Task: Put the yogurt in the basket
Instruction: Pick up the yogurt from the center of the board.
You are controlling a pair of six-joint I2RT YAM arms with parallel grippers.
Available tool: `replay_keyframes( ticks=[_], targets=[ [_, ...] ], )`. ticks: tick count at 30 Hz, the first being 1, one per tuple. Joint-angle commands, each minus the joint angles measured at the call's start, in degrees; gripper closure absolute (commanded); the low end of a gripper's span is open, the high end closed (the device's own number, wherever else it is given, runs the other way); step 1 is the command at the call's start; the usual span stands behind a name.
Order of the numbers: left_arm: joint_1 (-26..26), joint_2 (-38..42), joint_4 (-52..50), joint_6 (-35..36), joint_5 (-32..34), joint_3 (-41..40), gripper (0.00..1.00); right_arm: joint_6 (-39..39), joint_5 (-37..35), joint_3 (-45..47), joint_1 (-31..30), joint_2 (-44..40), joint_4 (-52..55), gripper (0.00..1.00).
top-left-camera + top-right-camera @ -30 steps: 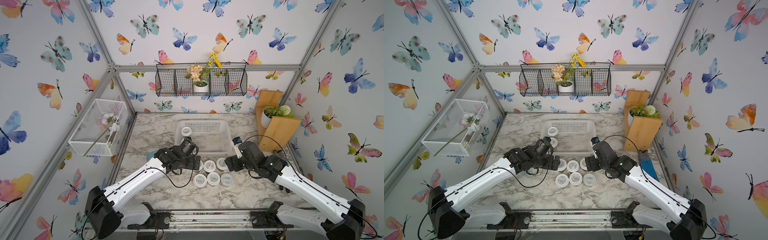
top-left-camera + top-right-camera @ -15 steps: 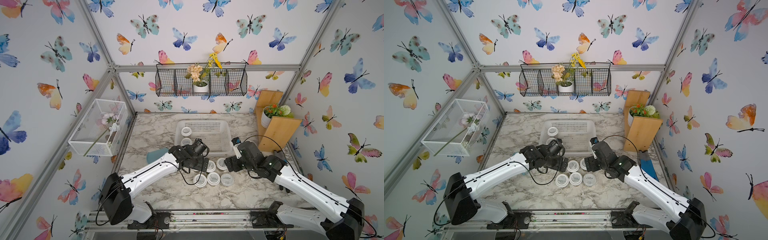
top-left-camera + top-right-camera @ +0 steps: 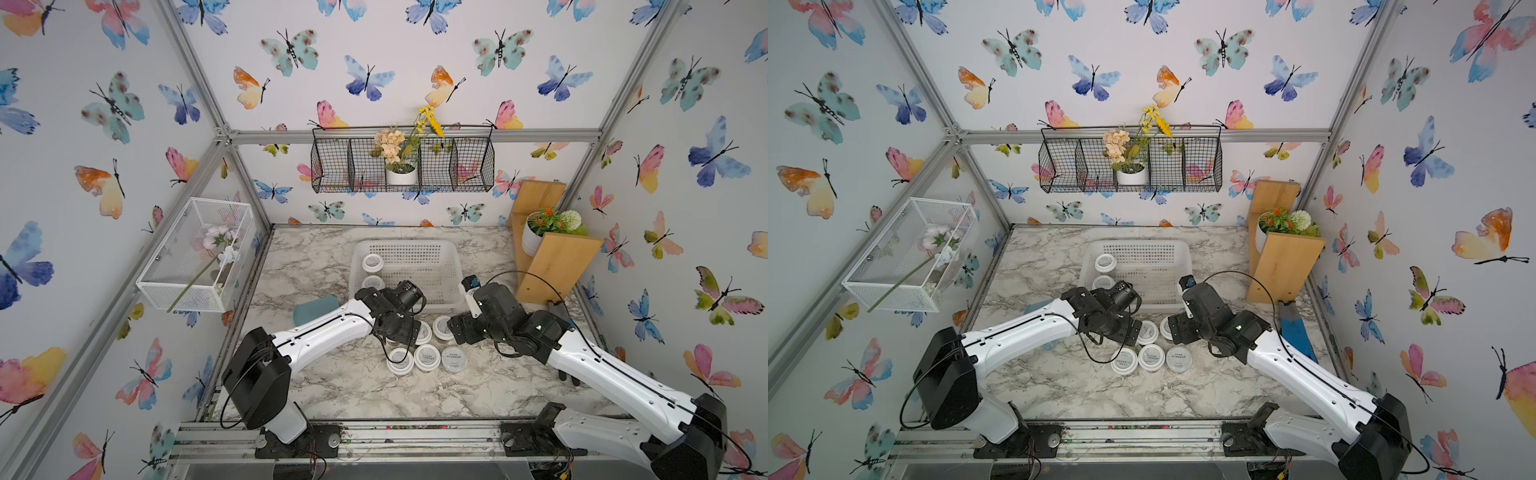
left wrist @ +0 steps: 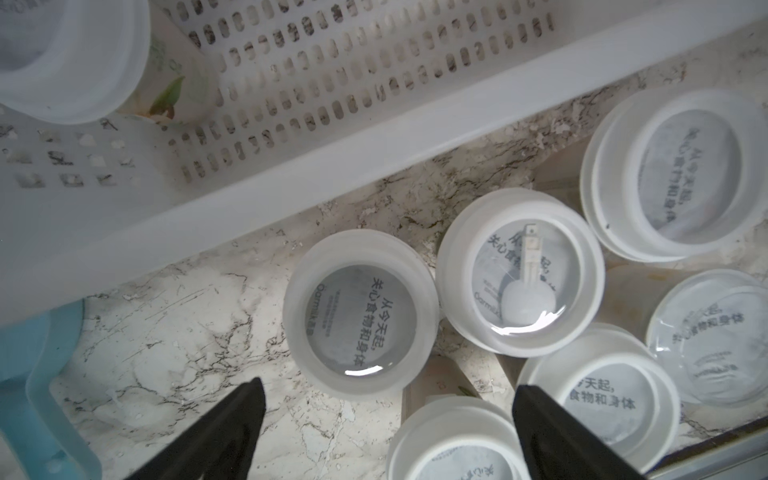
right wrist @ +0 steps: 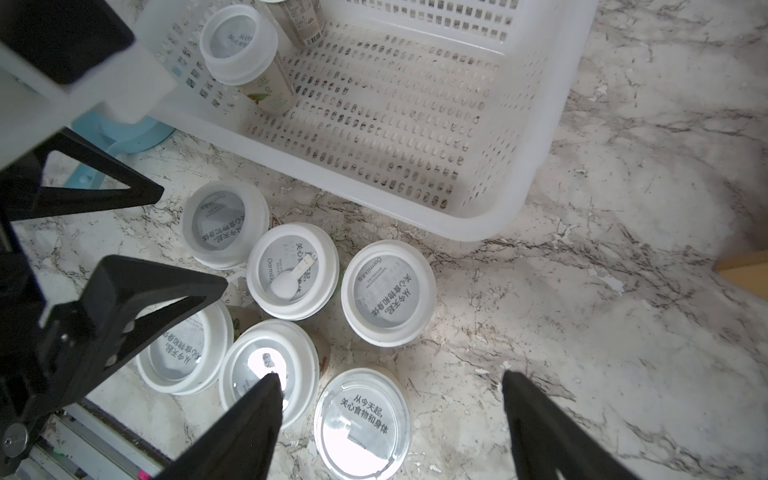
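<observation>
The white perforated basket [image 3: 405, 249] [image 3: 1142, 246] stands mid-table with two yogurt cups [image 3: 372, 262] [image 5: 239, 39] upright in its left end. Several more yogurt cups [image 3: 427, 356] [image 3: 1151, 357] cluster on the marble in front of it. My left gripper [image 3: 398, 334] [image 4: 388, 395] is open, low over the cluster's left side, a white-lidded cup [image 4: 360, 311] just beyond its fingertips. My right gripper [image 3: 457, 332] [image 5: 390, 384] hovers open over the cluster's right side. The flat-lidded cup [image 5: 361, 424] lies between its fingers, untouched. One lid holds a small white spoon [image 5: 291, 278].
A light blue plastic piece [image 3: 313, 309] lies left of the basket. A wooden stand with a flower pot [image 3: 552, 257] fills the back right corner. A black wire basket [image 3: 401, 166] hangs on the back wall and a white mesh box [image 3: 199, 253] on the left wall.
My left gripper has come away from the basket's near-left corner and swung right and down over the cups on the table. The right arm has hardly moved.
</observation>
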State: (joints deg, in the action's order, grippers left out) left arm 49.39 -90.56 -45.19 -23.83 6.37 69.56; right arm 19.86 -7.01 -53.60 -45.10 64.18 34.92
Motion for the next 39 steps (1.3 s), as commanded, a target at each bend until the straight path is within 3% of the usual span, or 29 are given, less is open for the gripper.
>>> replay_keyframes(
  ticks=[1,20,39],
  targets=[
    [-1.6,0.2,0.2,1.4,0.6,-0.5,0.01,-0.6,1.2,0.6,-0.4,0.7,-0.5,0.14],
    [-3.8,-2.8,4.2,3.4,-4.0,-0.5,0.07,-0.8,1.4,0.5,-0.5,2.5,-0.2,0.15],
    [-4.0,-4.1,4.1,3.6,-3.7,-1.0,0.11,-0.9,1.6,0.5,-0.5,3.2,-0.2,0.15]
  ],
)
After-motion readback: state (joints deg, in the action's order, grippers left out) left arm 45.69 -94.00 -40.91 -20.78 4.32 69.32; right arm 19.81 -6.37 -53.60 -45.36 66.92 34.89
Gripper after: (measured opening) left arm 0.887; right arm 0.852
